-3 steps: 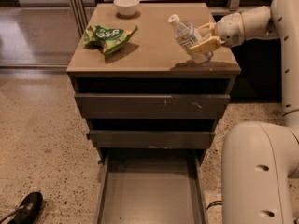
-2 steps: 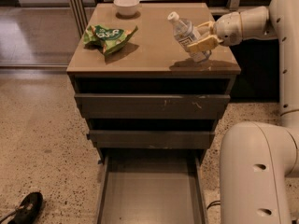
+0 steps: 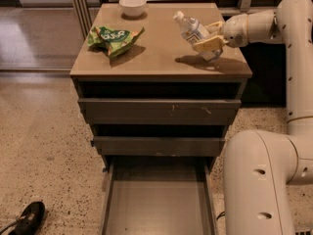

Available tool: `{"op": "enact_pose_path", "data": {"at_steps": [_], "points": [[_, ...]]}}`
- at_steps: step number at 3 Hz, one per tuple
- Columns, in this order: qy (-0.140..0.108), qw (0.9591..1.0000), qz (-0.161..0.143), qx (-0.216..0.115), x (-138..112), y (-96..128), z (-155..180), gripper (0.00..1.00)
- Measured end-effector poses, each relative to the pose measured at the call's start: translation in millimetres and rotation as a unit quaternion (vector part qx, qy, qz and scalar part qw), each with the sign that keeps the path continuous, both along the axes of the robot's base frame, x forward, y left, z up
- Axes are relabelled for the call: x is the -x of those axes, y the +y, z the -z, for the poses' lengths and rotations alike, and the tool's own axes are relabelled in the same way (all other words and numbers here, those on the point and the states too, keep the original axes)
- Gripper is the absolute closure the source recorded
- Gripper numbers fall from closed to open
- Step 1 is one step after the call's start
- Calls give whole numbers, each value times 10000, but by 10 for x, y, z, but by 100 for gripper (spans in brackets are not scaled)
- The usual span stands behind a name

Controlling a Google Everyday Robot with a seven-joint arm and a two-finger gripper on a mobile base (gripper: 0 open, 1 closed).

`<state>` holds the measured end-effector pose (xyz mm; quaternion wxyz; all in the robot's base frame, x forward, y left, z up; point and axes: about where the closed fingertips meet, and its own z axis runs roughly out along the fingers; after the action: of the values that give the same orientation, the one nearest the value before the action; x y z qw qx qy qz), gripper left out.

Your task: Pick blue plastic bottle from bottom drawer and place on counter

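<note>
You see the counter carrying a green bag at its left and a white bowl at its back edge, while over its right side the gripper clasps the tilted bottle, base at or just above the top.

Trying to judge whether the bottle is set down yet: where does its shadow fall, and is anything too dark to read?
Camera view: the blue plastic bottle, tilted in the gripper at the right of the counter, throws a shadow just beneath its base. Same view: gaps above the upper drawers are black; the floor of the bottom drawer reads clearly.
</note>
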<state>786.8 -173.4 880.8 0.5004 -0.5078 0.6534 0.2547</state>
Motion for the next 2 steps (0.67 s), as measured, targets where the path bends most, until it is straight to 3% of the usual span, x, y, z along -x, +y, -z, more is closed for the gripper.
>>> {"op": "enact_pose_path", "data": {"at_steps": [2], "points": [[67, 10000, 3, 17, -35, 73, 27, 100]]}}
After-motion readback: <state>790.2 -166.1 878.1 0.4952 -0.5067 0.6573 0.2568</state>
